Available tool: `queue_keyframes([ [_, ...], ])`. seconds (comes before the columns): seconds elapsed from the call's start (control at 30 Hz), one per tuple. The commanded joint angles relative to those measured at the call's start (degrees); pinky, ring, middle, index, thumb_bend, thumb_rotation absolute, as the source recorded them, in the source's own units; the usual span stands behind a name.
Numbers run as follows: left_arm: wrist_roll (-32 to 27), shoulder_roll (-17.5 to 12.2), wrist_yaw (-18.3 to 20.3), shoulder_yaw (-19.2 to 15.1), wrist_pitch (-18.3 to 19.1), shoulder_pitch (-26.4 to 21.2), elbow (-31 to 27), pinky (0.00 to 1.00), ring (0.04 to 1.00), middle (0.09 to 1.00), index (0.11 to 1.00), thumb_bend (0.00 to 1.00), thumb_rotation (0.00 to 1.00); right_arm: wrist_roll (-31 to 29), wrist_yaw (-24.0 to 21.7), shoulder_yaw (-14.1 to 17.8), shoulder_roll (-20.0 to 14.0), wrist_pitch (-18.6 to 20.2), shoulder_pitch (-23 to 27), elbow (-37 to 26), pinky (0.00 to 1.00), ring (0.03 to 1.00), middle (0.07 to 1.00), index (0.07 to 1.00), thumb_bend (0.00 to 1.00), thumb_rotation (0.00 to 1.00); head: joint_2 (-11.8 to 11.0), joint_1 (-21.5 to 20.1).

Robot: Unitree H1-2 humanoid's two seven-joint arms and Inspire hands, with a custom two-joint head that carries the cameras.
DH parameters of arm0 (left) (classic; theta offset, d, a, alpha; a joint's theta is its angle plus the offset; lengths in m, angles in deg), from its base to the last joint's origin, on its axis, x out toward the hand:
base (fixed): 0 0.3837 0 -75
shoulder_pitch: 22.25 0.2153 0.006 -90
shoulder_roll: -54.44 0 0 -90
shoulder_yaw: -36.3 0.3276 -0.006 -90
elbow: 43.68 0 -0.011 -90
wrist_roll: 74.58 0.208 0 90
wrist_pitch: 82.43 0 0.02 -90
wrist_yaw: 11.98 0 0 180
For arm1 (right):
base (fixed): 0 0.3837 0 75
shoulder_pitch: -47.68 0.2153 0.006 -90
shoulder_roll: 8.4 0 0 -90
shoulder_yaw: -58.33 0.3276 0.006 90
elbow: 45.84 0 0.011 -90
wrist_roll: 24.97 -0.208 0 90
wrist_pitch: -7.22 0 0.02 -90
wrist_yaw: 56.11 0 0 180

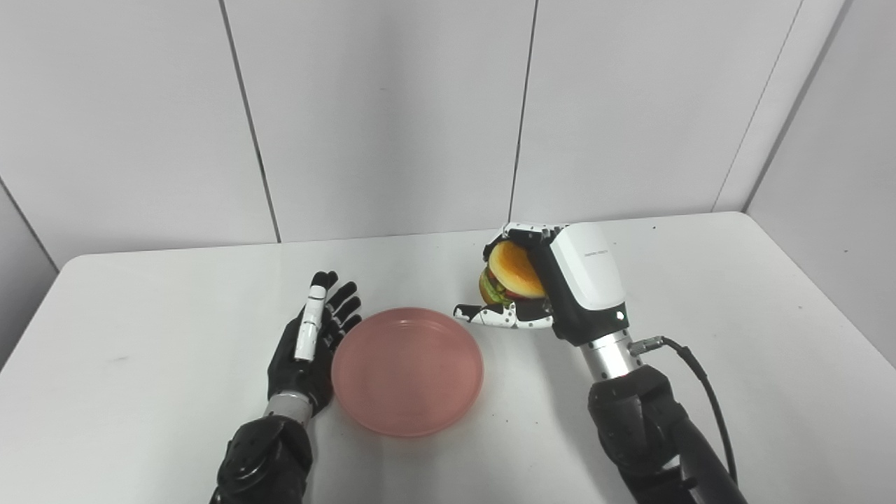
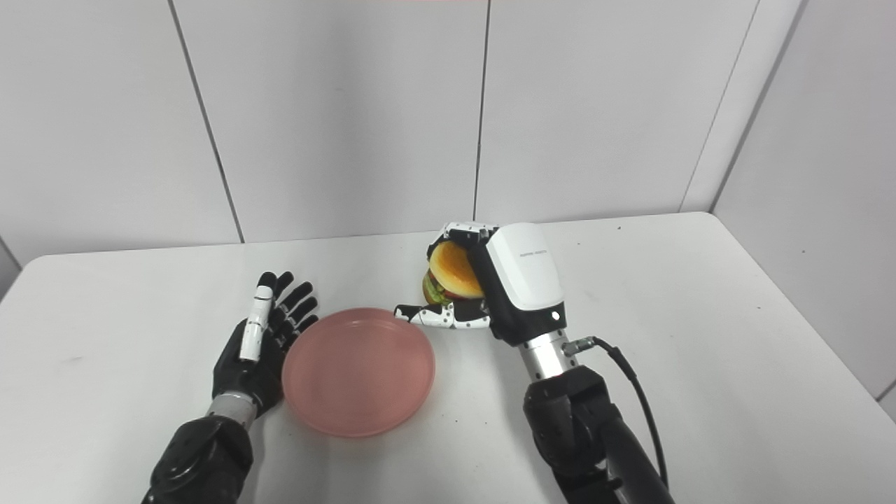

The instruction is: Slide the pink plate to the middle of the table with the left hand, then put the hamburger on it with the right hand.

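A: Left eye view. The pink plate (image 1: 407,371) lay flat on the white counter (image 1: 735,294), near the middle, rim up. Round, so no long axis to note.

B: And the left hand (image 1: 311,343)?

A: Palm up just beside the plate's left rim, fingers (image 1: 343,302) spread apart and pointing toward the back wall, holding nothing. Whether it touched the rim, I could not tell.

B: The hamburger (image 1: 511,274)?

A: Clamped in the right hand (image 1: 553,287), lifted off the counter, behind and to the right of the plate. It was tipped on its side, bun top facing left toward the plate, layers running roughly up and down. The thumb reached out under it toward the plate's far right rim.

B: Room?

A: Bare counter on every side of the plate; the right and far edges were well apart from both hands.

B: Right eye view?

A: Same layout. Plate (image 2: 358,371) near the middle, left hand (image 2: 262,339) open at its left rim, right hand (image 2: 504,283) closed around the tilted hamburger (image 2: 453,273). The thumb tip sat just over the plate's far rim. A black cable (image 2: 630,378) looped from the right wrist.
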Motion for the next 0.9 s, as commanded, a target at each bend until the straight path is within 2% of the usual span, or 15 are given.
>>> queue_keyframes([
  [0.0, 1.1, 1.4, -1.0, 0.7, 1.0, 1.2, 2.9, 0.89, 0.894, 0.857, 0.896, 0.68, 0.76, 0.7, -0.4, -0.4, 1.3, -0.2, 2.9, -0.9, 0.25, 0.298, 0.39, 0.373, 0.62, 0.46, -0.2, 1.2],
  [0.2, 1.9, 2.9, -1.7, 0.7, -0.4, 1.0, 4.5, 0.89, 0.89, 0.857, 0.876, 0.69, 0.75, -0.3, -1.3, -0.2, 3.0, -0.2, 3.2, 0.4, 0.22, 0.285, 0.386, 0.38, 0.6, 0.4, -0.5, 3.8],
  [0.33, 1.5, 3.9, -1.7, 0.5, -1.6, 1.0, 6.1, 0.89, 0.886, 0.867, 0.871, 0.67, 0.74, -0.4, -0.2, -0.7, 3.6, -1.7, 3.6, 2.5, 0.22, 0.278, 0.374, 0.372, 0.6, 0.37, -0.7, 5.5],
  [0.5, 1.7, 4.6, -1.9, 0.5, -2.7, 1.0, 7.3, 0.88, 0.885, 0.866, 0.876, 0.68, 0.75, -0.4, -0.7, -2.5, 3.6, -2.8, 3.5, 4.4, 0.22, 0.282, 0.372, 0.379, 0.61, 0.34, -0.6, 6.6],
  [0.63, 1.7, 5.0, -2.1, 0.4, -2.5, 1.0, 7.3, 0.88, 0.883, 0.867, 0.888, 0.68, 0.75, -0.5, -0.9, -4.2, 3.7, -3.1, 3.4, 6.9, 0.25, 0.297, 0.386, 0.391, 0.62, 0.37, -0.6, 7.1],
  [0.87, 1.8, 5.2, -2.2, 0.5, -1.8, 1.3, 6.5, 0.88, 0.91, 0.883, 0.905, 0.68, 0.76, 1.1, 2.6, -7.9, 3.8, -6.7, 4.1, 16.4, 0.29, 0.322, 0.395, 0.397, 0.64, 0.39, -0.3, 7.2],
])
